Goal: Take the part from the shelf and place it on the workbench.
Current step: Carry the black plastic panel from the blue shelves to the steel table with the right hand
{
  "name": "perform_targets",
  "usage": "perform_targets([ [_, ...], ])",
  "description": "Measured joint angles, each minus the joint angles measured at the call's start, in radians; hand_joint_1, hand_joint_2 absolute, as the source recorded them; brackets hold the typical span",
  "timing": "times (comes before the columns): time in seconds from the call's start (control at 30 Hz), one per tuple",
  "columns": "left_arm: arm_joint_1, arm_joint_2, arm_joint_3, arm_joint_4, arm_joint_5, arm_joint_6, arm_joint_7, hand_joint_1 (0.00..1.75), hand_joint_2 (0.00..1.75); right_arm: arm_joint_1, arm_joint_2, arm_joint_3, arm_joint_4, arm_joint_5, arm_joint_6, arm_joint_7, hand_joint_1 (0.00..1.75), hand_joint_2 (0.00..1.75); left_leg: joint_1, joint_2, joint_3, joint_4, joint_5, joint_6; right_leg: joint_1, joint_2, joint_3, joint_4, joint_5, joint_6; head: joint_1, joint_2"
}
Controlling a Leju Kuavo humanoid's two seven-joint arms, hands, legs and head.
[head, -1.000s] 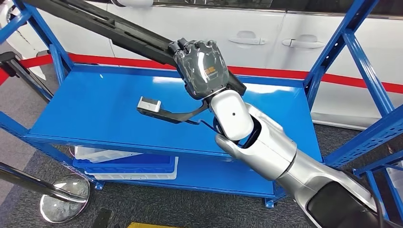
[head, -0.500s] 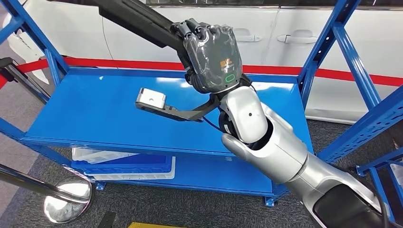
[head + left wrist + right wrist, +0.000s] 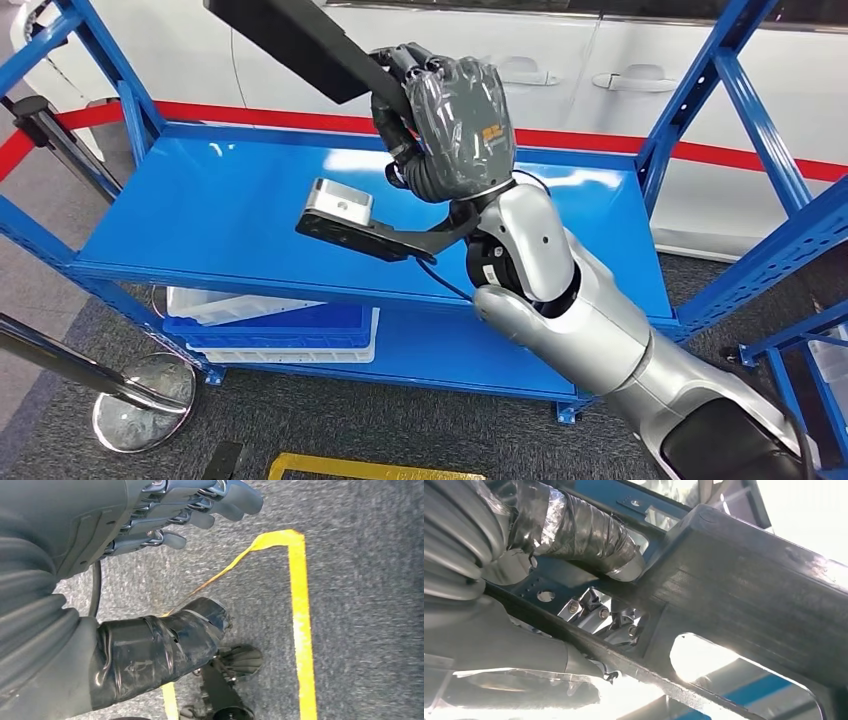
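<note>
The right hand [image 3: 455,125], grey-covered and many-fingered, is wrapped around a long black moulded plastic part [image 3: 295,40], a flat bar with cut-out windows. The hand sits near the picture's centre in the head view, and the part runs from it toward eleven o'clock, out past the upper edge. The right wrist view confirms the grip: the taped thumb [image 3: 589,535] lies across one face of the part [image 3: 744,595] while the darker fingers [image 3: 609,622] press on the other side through an opening.

The part is clear of the blue steel shelf [image 3: 220,215]; it hangs in the air above the shelf's upper deck, touching nothing but the hand. A white car body [image 3: 600,70] and a red barrier belt [image 3: 770,165] lie beyond the shelf at twelve o'clock, and blue and white plastic trays [image 3: 280,335] rest on the lower deck at seven o'clock.

The left hand [image 3: 125,540] hangs over grey carpet with a yellow floor line [image 3: 300,630], its fingers loosely spread and holding nothing.

By my reading the pick is done and the carry is in hand. The workbench is not visible, so the next move likely calls for the body to turn away from the shelf while the right arm keeps the long part (awkward, since it is gripped near one end) clear of the blue uprights [image 3: 700,100] at two o'clock. A swing too wide could knock the far end against the frame or loosen the grip.
</note>
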State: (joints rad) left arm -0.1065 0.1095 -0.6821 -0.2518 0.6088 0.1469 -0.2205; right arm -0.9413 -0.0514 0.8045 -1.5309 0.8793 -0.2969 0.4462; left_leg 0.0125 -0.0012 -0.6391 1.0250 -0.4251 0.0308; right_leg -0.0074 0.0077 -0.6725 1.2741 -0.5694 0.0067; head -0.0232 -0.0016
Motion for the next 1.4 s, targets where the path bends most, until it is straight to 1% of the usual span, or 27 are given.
perform_targets([
  [0.1,0.0,0.0,0.0,0.0,0.002,-0.009,0.01,0.0,1.75,0.001,0.001,0.0,-0.001,-0.003,-0.013,-0.006,1.75,1.75,-0.001,-0.003,-0.022,0.011,0.013,-0.013,0.001,0.001,0.118,-0.183,0.046,-0.007,-0.001,0.0],
  [0.13,0.0,0.0,0.0,0.0,0.002,-0.011,0.011,0.0,1.75,0.002,0.001,-0.001,-0.001,-0.002,-0.016,-0.006,1.75,1.75,-0.002,-0.003,-0.026,0.012,0.02,-0.019,0.004,0.002,0.132,-0.214,0.048,-0.01,-0.001,0.0],
  [0.23,0.002,0.0,0.0,0.0,0.002,-0.012,0.013,0.0,1.75,0.003,0.002,-0.001,-0.001,-0.003,-0.021,-0.006,1.75,1.75,0.0,-0.006,-0.035,0.008,0.034,-0.037,0.006,0.0,0.121,-0.227,0.068,-0.028,0.0,0.0],
  [0.27,0.003,-0.001,0.0,0.001,0.002,-0.011,0.014,0.0,1.75,0.004,0.002,-0.001,-0.001,-0.004,-0.024,-0.007,1.75,1.75,0.002,-0.006,-0.043,0.02,0.017,-0.043,0.005,-0.002,0.113,-0.23,0.078,-0.037,-0.002,0.0],
  [0.33,0.003,-0.002,0.0,0.002,0.002,-0.009,0.014,0.0,1.75,0.005,0.003,-0.001,-0.001,-0.007,-0.033,-0.011,1.75,1.75,0.005,-0.005,-0.069,0.099,-0.066,-0.054,0.001,-0.005,0.093,-0.234,0.099,-0.052,-0.004,0.0],
  [0.4,0.003,-0.002,0.0,0.002,0.002,-0.007,0.015,0.0,1.75,0.007,0.004,-0.001,-0.002,-0.011,-0.043,-0.017,1.75,1.75,0.007,-0.004,-0.097,0.222,-0.148,-0.061,0.003,-0.006,0.067,-0.233,0.119,-0.057,-0.006,0.0],
  [0.43,0.002,-0.002,0.0,0.002,0.002,-0.006,0.015,0.0,1.75,0.009,0.004,-0.001,-0.002,-0.013,-0.046,-0.019,1.75,1.75,0.007,-0.004,-0.099,0.266,-0.158,-0.062,0.004,-0.006,0.053,-0.232,0.128,-0.057,-0.006,0.0],
  [0.47,0.002,-0.002,0.0,0.002,0.002,-0.005,0.015,0.0,1.75,0.011,0.004,-0.001,-0.002,-0.014,-0.047,-0.021,1.75,1.75,0.006,-0.004,-0.087,0.281,-0.147,-0.062,0.005,-0.006,0.039,-0.231,0.138,-0.057,-0.006,0.0],
  [0.5,0.002,-0.002,0.0,0.002,0.003,-0.004,0.015,0.0,1.75,0.013,0.004,-0.001,-0.002,-0.016,-0.048,-0.023,1.75,1.75,0.006,-0.004,-0.059,0.263,-0.122,-0.06,0.006,-0.006,0.026,-0.23,0.147,-0.056,-0.006,0.0],
  [0.57,-0.001,-0.001,0.0,0.002,0.003,-0.003,0.016,0.0,1.75,0.015,0.004,-0.002,-0.002,-0.016,-0.053,-0.026,1.75,1.75,0.001,-0.004,0.04,0.141,-0.085,-0.047,0.008,-0.005,0.005,-0.227,0.164,-0.053,-0.006,0.0],
  [0.63,-0.004,-0.001,0.0,0.002,0.003,-0.003,0.016,0.0,1.75,0.016,0.004,-0.004,-0.004,-0.017,-0.064,-0.032,1.75,1.75,-0.007,-0.005,0.125,0.012,-0.096,-0.034,0.009,-0.007,-0.005,-0.228,0.18,-0.044,-0.005,0.0],
  [0.7,-0.006,0.0,-0.001,0.002,0.002,0.0,0.014,0.0,1.75,0.017,0.004,-0.005,-0.005,-0.017,-0.077,-0.036,1.75,1.75,-0.013,-0.005,0.143,-0.035,-0.099,-0.023,0.006,-0.009,-0.007,-0.237,0.2,-0.032,-0.006,0.0],
  [0.73,-0.006,-0.001,-0.001,0.002,0.002,0.002,0.012,0.0,1.75,0.019,0.004,-0.005,-0.006,-0.017,-0.083,-0.037,1.75,1.75,-0.011,-0.003,0.139,-0.04,-0.087,-0.018,0.005,-0.008,-0.009,-0.24,0.204,-0.027,-0.006,0.0],
  [0.77,-0.006,-0.001,-0.001,0.002,0.002,0.004,0.01,0.0,1.75,0.019,0.003,-0.006,-0.006,-0.016,-0.087,-0.038,1.75,1.75,-0.009,0.0,0.134,-0.048,-0.074,-0.01,0.006,-0.006,-0.015,-0.234,0.192,-0.021,-0.005,0.0],
  [0.83,-0.006,-0.002,-0.001,0.002,0.002,0.005,0.007,0.0,1.75,0.021,0.003,-0.007,-0.006,-0.015,-0.091,-0.037,1.75,1.75,-0.003,0.007,0.116,-0.058,-0.047,0.003,0.005,-0.004,-0.039,-0.166,0.113,-0.013,-0.001,0.0],
  [0.9,-0.006,-0.002,-0.001,0.002,0.004,0.005,0.004,0.0,1.75,0.024,0.002,-0.008,-0.006,-0.017,-0.093,-0.037,1.75,1.75,-0.004,0.009,0.087,-0.05,-0.028,0.007,0.002,-0.004,-0.067,-0.044,0.025,-0.007,0.001,0.0],
  [0.93,-0.006,-0.002,-0.001,0.002,0.004,0.005,0.004,0.0,1.75,0.026,0.002,-0.008,-0.006,-0.018,-0.093,-0.037,1.75,1.75,-0.004,0.009,0.07,-0.043,-0.02,0.005,0.0,-0.004,-0.071,0.007,0.013,-0.004,0.001,0.0],
  [0.97,-0.005,-0.002,-0.001,0.002,0.005,0.005,0.004,0.0,1.75,0.027,0.002,-0.008,-0.006,-0.019,-0.093,-0.037,1.75,1.75,-0.003,0.009,0.052,-0.035,-0.013,0.003,-0.003,-0.004,-0.063,0.033,0.023,-0.002,0.001,0.0],
  [1.0,-0.005,-0.002,-0.001,0.002,0.005,0.005,0.003,0.0,1.75,0.028,0.002,-0.008,-0.006,-0.021,-0.093,-0.037,1.75,1.75,-0.003,0.009,0.033,-0.025,-0.007,0.001,-0.006,-0.004,-0.041,0.028,0.048,0.0,0.001,0.0],
  [1.03,-0.005,-0.002,-0.001,0.002,0.005,0.006,0.003,0.0,1.75,0.028,0.002,-0.009,-0.006,-0.024,-0.094,-0.037,1.75,1.75,-0.002,0.009,0.015,-0.013,-0.001,-0.003,-0.009,-0.004,-0.003,-0.01,0.074,0.002,0.001,0.0],
  [1.1,-0.005,-0.002,-0.001,0.002,0.007,0.007,0.0,0.0,1.75,0.028,0.002,-0.012,-0.008,-0.035,-0.098,-0.04,1.75,1.75,-0.001,0.008,-0.016,0.009,0.008,-0.013,-0.009,-0.002,0.082,-0.125,0.072,0.002,0.0,0.0],
  [1.13,-0.005,-0.002,-0.001,0.002,0.009,0.007,-0.001,0.0,1.75,0.028,0.002,-0.014,-0.009,-0.04,-0.102,-0.042,1.75,1.75,-0.002,0.007,-0.026,0.016,0.013,-0.02,-0.008,-0.001,0.108,-0.171,0.06,-0.001,-0.001,0.0],
  [1.17,-0.005,-0.002,-0.001,0.002,0.01,0.007,-0.003,0.0,1.75,0.027,0.003,-0.015,-0.01,-0.046,-0.105,-0.045,1.75,1.75,-0.002,0.005,-0.032,0.019,0.021,-0.026,-0.004,0.001,0.118,-0.195,0.05,-0.007,-0.002,0.0],
  [1.23,-0.003,-0.002,-0.001,0.002,0.011,0.007,-0.005,0.0,1.75,0.025,0.004,-0.016,-0.009,-0.055,-0.113,-0.05,1.75,1.75,0.002,0.003,-0.041,0.017,0.036,-0.039,-0.002,0.0,0.107,-0.206,0.064,-0.022,-0.001,0.0],
  [1.27,-0.002,-0.003,-0.001,0.003,0.011,0.006,-0.004,0.0,1.75,0.024,0.004,-0.016,-0.009,-0.06,-0.115,-0.053,1.75,1.75,0.004,0.001,-0.049,0.023,0.026,-0.044,-0.002,-0.001,0.098,-0.207,0.075,-0.03,-0.002,0.0],
  [1.3,0.0,-0.003,-0.001,0.003,0.011,0.004,-0.003,0.0,1.75,0.023,0.004,-0.016,-0.008,-0.065,-0.117,-0.056,1.75,1.75,0.006,0.001,-0.06,0.045,-0.004,-0.048,-0.003,-0.003,0.088,-0.21,0.087,-0.039,-0.004,0.0],
  [1.4,0.0,-0.004,-0.002,0.004,0.012,0.003,-0.001,0.0,1.75,0.021,0.004,-0.016,-0.008,-0.089,-0.116,-0.06,1.75,1.75,0.008,0.0,-0.097,0.204,-0.151,-0.055,-0.001,-0.006,0.045,-0.213,0.123,-0.053,-0.01,0.0],
])
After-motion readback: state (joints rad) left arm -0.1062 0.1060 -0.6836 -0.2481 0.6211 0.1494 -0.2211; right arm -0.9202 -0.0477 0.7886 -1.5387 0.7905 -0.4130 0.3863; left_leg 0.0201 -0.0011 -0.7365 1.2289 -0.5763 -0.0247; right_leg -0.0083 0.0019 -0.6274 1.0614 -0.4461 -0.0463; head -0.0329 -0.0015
